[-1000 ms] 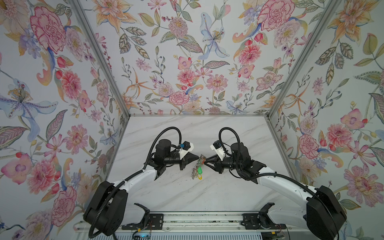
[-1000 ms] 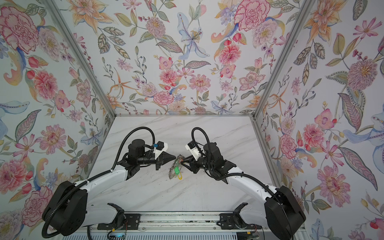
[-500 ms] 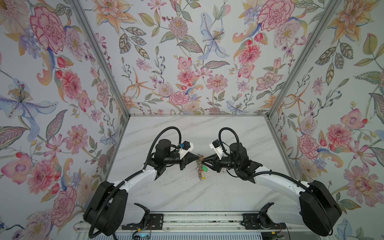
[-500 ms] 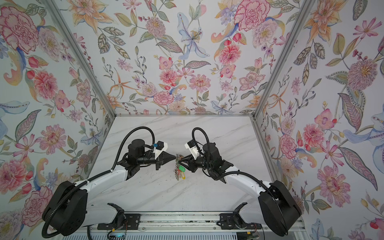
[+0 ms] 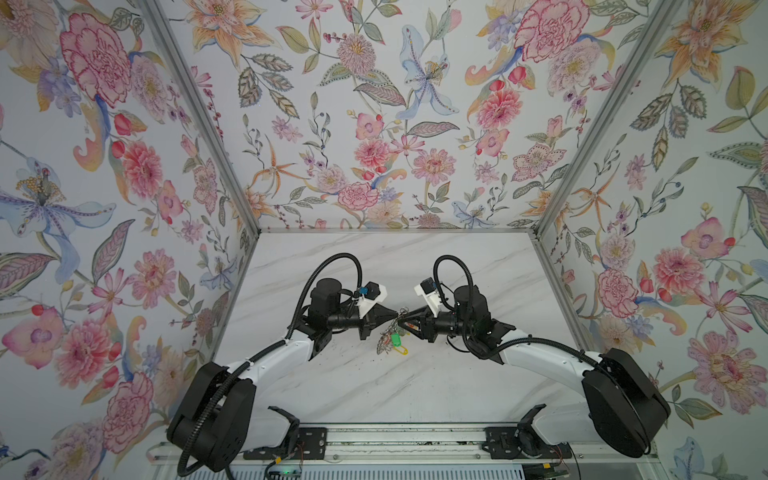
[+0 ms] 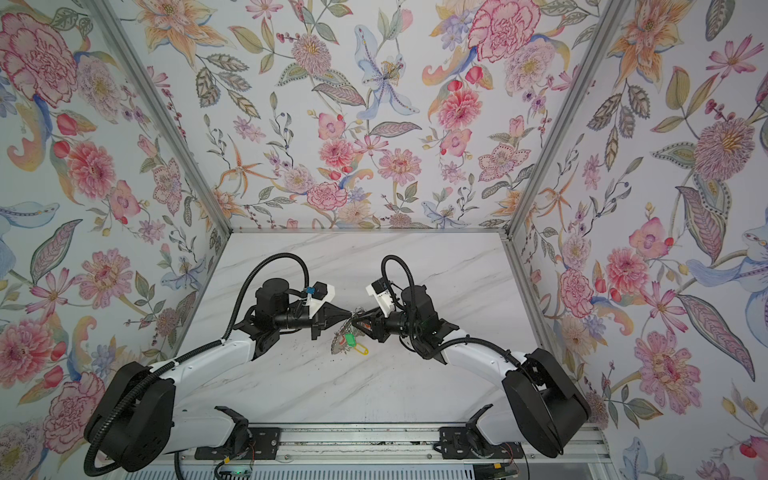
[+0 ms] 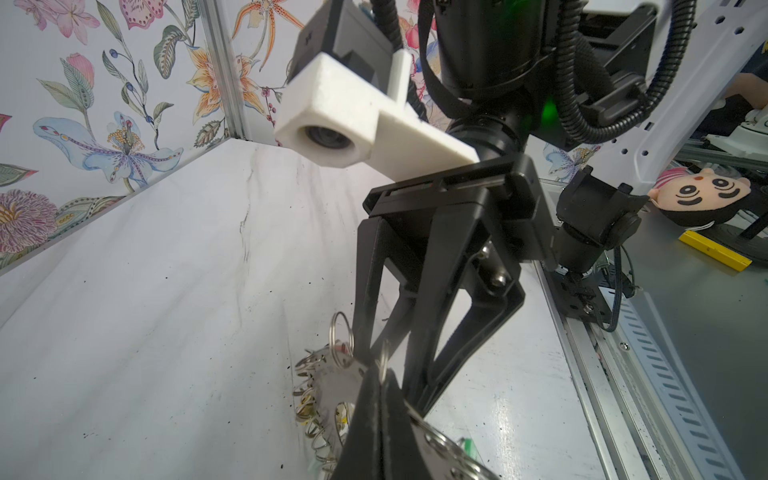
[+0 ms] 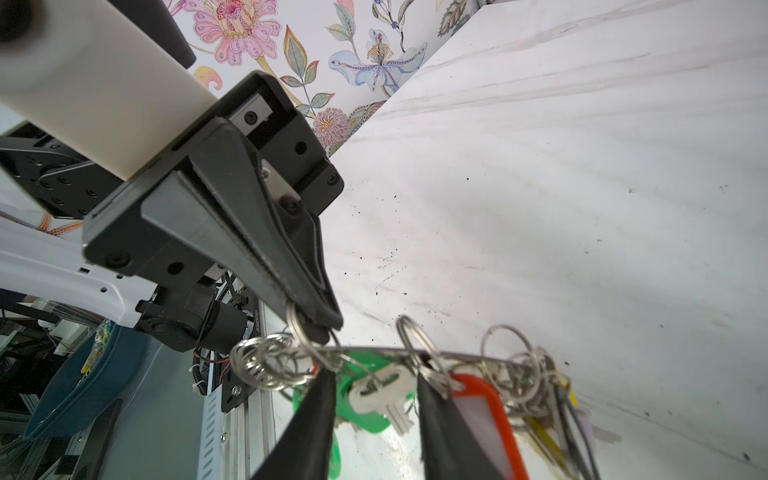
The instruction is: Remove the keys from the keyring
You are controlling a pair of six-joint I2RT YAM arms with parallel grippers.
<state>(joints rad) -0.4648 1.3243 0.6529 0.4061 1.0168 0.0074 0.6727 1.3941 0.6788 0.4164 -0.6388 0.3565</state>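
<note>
Over the middle of the white marble table (image 5: 374,395), the two arms meet tip to tip. The left end effector (image 8: 316,320) is pressed together, and its tips pinch a small wire split ring (image 8: 301,332) at the rim of the large flat grey metal keyring disc (image 7: 332,388). The disc hangs tilted between the two arms, seen nearly edge-on from the right wrist. The right end effector (image 8: 374,376) is spread. Its two black fingers (image 8: 316,415) come up against the disc's rim from the opposite side and stand apart, gripping nothing.

The small silver metal keys (image 8: 382,395) dangle from the disc in a bunch. One lies over a green oval plastic tag (image 8: 365,419) in the gap between the right fingers. An orange-red oval tag (image 8: 478,399) sits just beside the other finger. More wire rings crowd the rim (several look bare). In a top view, a yellow oval tag (image 5: 401,351) hangs lowest, and it is unclear whether it touches the table.
</note>
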